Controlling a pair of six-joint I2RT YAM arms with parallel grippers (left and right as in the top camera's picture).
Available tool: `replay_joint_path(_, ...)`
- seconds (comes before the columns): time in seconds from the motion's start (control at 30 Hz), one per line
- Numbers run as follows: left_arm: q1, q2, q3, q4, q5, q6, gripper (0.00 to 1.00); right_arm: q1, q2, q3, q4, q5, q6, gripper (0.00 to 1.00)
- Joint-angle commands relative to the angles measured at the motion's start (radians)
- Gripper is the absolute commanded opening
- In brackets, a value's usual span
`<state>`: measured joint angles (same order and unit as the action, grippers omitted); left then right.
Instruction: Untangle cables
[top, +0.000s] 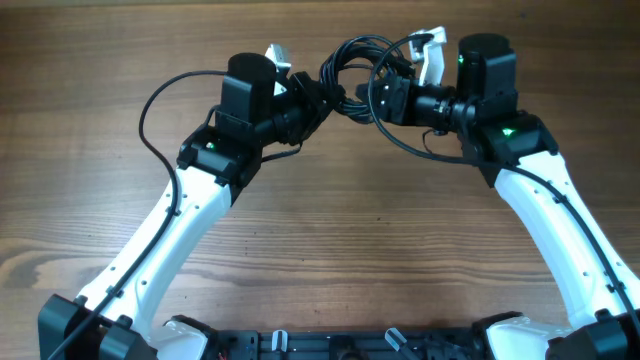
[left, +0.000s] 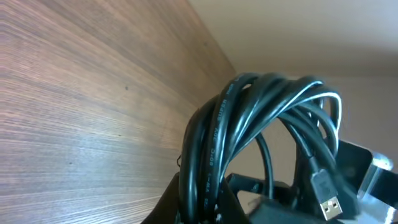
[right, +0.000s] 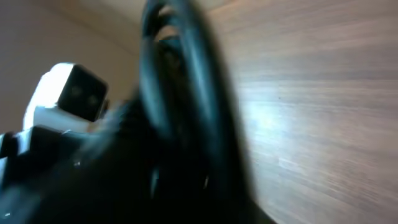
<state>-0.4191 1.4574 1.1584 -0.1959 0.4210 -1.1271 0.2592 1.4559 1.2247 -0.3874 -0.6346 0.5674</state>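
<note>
left tool (top: 314, 98) pinches the cables (left: 217, 137), plug (left: 329, 202) seen only from its wrist; right tool (top: 386, 100) blurred, cannot tell.

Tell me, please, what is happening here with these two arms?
Two robot arms meet over a bundle of black cables at the far middle of the wooden table. The left gripper is shut on one side of the bundle. The right gripper is pressed in at the other side, but its own view is blurred, so its grip cannot be judged. The cables are one tangle of loops, with a USB plug poking out.
</note>
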Motion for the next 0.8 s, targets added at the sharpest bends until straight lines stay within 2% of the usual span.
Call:
replay_joint_path(0.0, 0.000, -0.002, 0.007, 0.008, -0.064, -0.003, 0.04, -0.018, 0.006, 0.014, -0.082, 0.242, 0.080, 0.17)
replay_joint_path(0.17, 0.000, -0.002, 0.007, 0.045, -0.105, 0.006, 0.04, -0.018, 0.011, 0.013, -0.152, 0.323, 0.095, 0.05)
replay_joint_path(0.27, 0.000, -0.003, 0.007, 0.149, -0.077, 0.049, 0.04, -0.018, 0.013, 0.013, -0.156, 0.320, 0.095, 0.04)
replay_joint_path(0.3, 0.002, -0.003, 0.007, 0.247, -0.022, 0.050, 0.04, -0.018, 0.013, 0.013, -0.163, 0.320, 0.093, 0.04)
replay_joint_path(0.47, 0.019, -0.003, 0.007, 0.497, 0.153, 0.030, 0.04, -0.018, 0.028, 0.012, -0.176, 0.320, 0.090, 0.04)
replay_joint_path(0.6, 0.042, -0.003, 0.007, 0.592, 0.259, -0.046, 0.04, -0.019, 0.043, 0.011, -0.173, 0.283, 0.087, 0.04)
replay_joint_path(0.77, 0.075, -0.003, 0.007, 0.595, 0.368, -0.090, 0.04, -0.023, 0.059, 0.011, -0.134, 0.180, 0.036, 0.04)
